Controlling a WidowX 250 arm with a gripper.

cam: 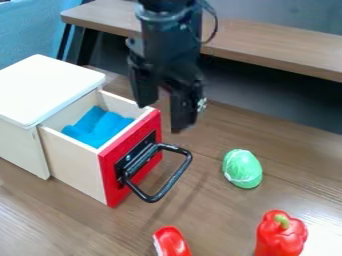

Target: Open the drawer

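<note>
Tool (pixel 162 114): two fingers spread, nothing between them; hangs above and beside the drawer front, clear of the handle.

Step in hand: opening, judged done or nearly done, since the drawer stands well out from its box. Next move, if more travel is wanted: lower to the handle, close on the bar, draw straight away from the box. Otherwise, lift clear without knocking the front. Risk: too hard a pull could drag the whole box or tip the drawer out.

Counts, left to right:
- Box (pixel 50 90), white top: one.
- Drawer (pixel 75 165), the task's thing: one, at left, pulled out of the box, red front.
- Blue cloth (pixel 97 128): inside the drawer; one folded or two pieces, cannot tell.
- Handle (pixel 175 177), black loop on the red front: one.
- Red item (pixel 172 242) at the bottom edge, partly cut off: one.
- Green item (pixel 242 168), rounded: one.
- Red pepper (pixel 282 235): one, upright.

All on one wooden counter (pixel 220 220).
</note>
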